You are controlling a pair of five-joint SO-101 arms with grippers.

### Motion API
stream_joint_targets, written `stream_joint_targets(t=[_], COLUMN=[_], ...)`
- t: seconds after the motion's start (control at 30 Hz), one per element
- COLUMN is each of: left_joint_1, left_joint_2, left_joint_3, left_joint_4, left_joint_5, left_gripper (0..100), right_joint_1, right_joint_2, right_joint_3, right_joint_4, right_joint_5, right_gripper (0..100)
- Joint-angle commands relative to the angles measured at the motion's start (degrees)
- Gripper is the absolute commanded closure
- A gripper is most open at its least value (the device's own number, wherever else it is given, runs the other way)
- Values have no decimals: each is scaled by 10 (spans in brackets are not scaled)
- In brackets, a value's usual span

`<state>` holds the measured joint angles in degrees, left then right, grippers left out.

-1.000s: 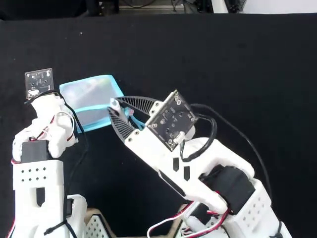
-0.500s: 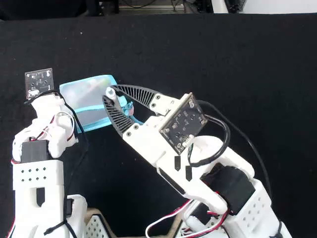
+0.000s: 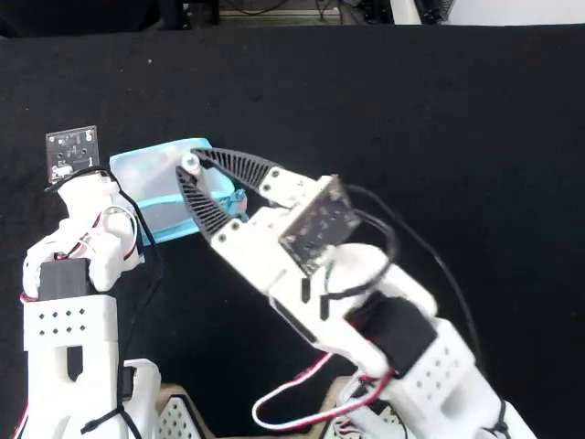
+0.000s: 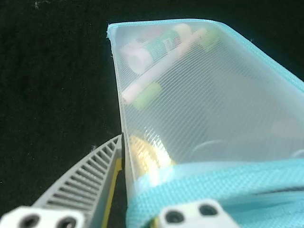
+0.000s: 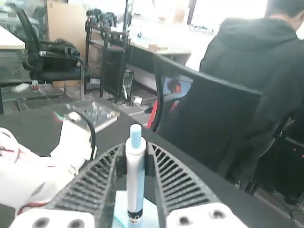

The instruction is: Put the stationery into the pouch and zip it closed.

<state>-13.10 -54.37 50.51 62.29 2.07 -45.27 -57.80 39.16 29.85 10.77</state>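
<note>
Swinging toward the left arm over the last second, the right gripper (image 3: 190, 169), clamped on an upright pen (image 5: 135, 173), now hangs above the pouch (image 3: 151, 178), which the left gripper (image 4: 123, 152) pinches by its edge on the table (image 3: 411, 110), so insertion looks close.

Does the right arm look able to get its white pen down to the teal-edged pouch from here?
Probably yes. The right gripper, shut on the white pen with a blue tip, hangs over the translucent teal-edged pouch with nothing between them. Whether the pouch's mouth is open I cannot tell.
</note>
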Motion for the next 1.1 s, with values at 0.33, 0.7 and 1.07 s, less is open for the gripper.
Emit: stream_joint_targets(t=[0.33, 0.7, 1.07], left_joint_1=[5, 5, 9], left_joint_2=[3, 3, 3], left_joint_3=[5, 5, 5], left_joint_4=[-3, -3, -3], left_joint_5=[4, 4, 4], left_gripper=[964, 964, 964], right_joint_1=[-3, -4, -5], right_joint_2=[-15, -42, -196], right_joint_3=[101, 187, 349], right_joint_4=[-150, -146, -150], right_joint_5=[-1, 0, 0], right_gripper=[987, 987, 987])
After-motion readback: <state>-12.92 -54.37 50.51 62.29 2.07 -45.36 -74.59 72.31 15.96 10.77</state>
